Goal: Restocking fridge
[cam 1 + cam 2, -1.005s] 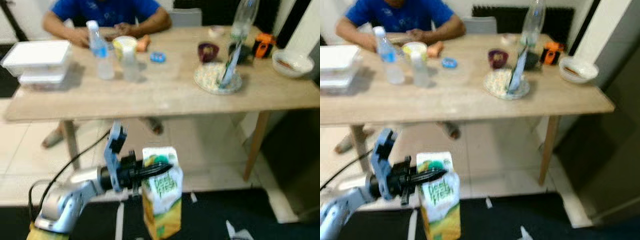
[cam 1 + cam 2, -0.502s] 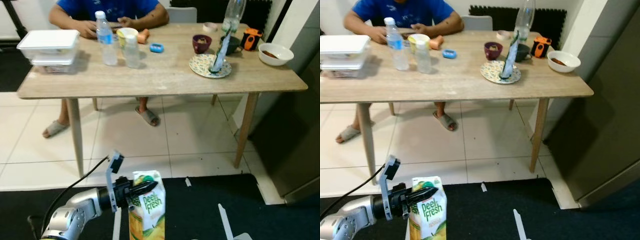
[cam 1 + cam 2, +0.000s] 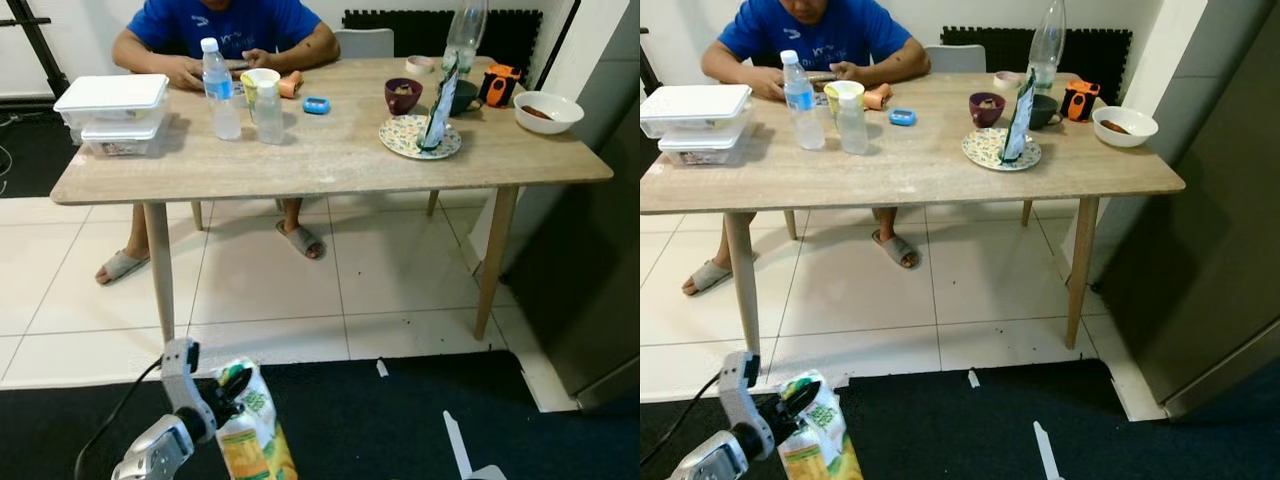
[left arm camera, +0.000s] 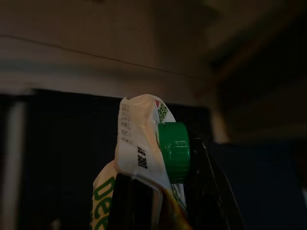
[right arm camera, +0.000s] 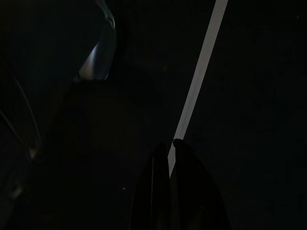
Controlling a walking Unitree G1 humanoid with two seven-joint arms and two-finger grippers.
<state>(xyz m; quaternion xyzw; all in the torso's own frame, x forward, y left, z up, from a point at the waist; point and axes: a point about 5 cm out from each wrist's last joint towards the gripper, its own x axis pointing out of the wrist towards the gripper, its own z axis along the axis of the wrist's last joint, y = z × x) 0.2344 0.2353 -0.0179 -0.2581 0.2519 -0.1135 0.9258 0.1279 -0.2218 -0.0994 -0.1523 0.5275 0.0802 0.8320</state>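
Across the room ahead, a long wooden table (image 3: 330, 160) stands on pale floor tiles (image 3: 270, 290); a person in a blue shirt (image 3: 232, 25) sits at its far side. At the right edge, a dark grey fridge (image 3: 1225, 230). Near the robot, black floor mat (image 3: 400, 420) with white tape strips.

On the table, left end: stacked white lidded containers (image 3: 112, 110). Beside them two clear bottles (image 3: 218, 90), a patterned plate (image 3: 418, 137) with a green packet leaning upright on it, a white bowl (image 3: 546, 110) at the right end, a dark bowl (image 3: 403, 95).

Low at the left, over the mat: left gripper (image 3: 232, 390), fingers clamped on the top of the juice carton (image 3: 250, 440), which tilts. Wrist view shows its green cap (image 4: 175, 151) between the black fingers (image 4: 211, 191).

Right gripper (image 5: 168, 191) hangs idle in dark; fingers together.
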